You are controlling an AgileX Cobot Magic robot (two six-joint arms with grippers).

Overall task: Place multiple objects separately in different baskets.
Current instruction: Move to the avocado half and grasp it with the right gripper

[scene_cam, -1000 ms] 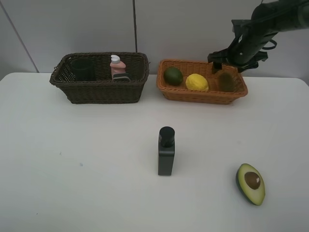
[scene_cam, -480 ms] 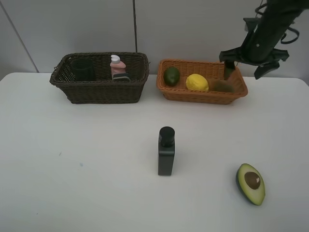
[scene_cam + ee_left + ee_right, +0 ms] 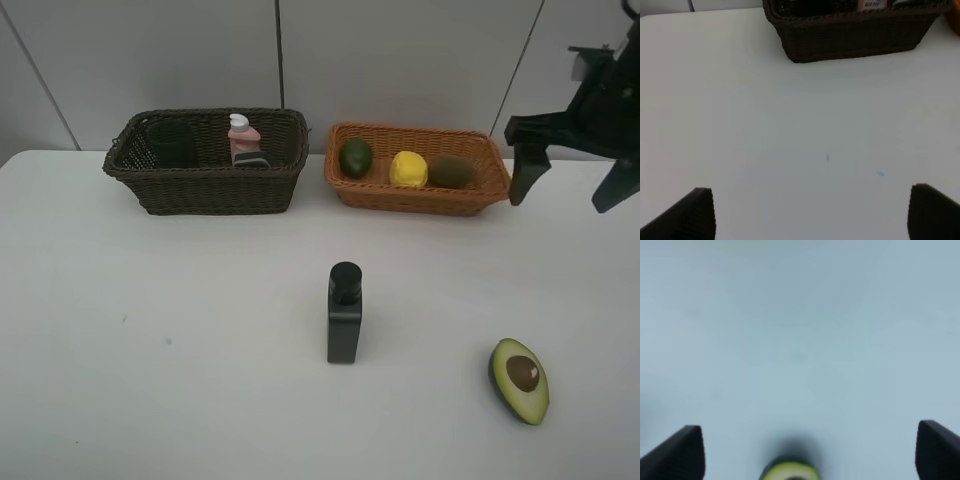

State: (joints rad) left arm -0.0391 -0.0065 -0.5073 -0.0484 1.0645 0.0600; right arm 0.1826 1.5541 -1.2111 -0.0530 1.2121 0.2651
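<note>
Halved avocado lies on the table; left fingers and right fingers gape wide, empty.

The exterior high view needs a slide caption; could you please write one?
Open right end effector beside tan basket holding lime, lemon and kiwi; black bottle and halved avocado on table.

We are looking at what seems a robotics lab or test bench, not a home. A plain white surface stands against smooth grey wall panels with dark seams. A black robot arm hangs above its right side. The things on it look like set-out props: a dark basket and an orange basket side by side, a black bottle and a halved avocado apart in the open.
</note>
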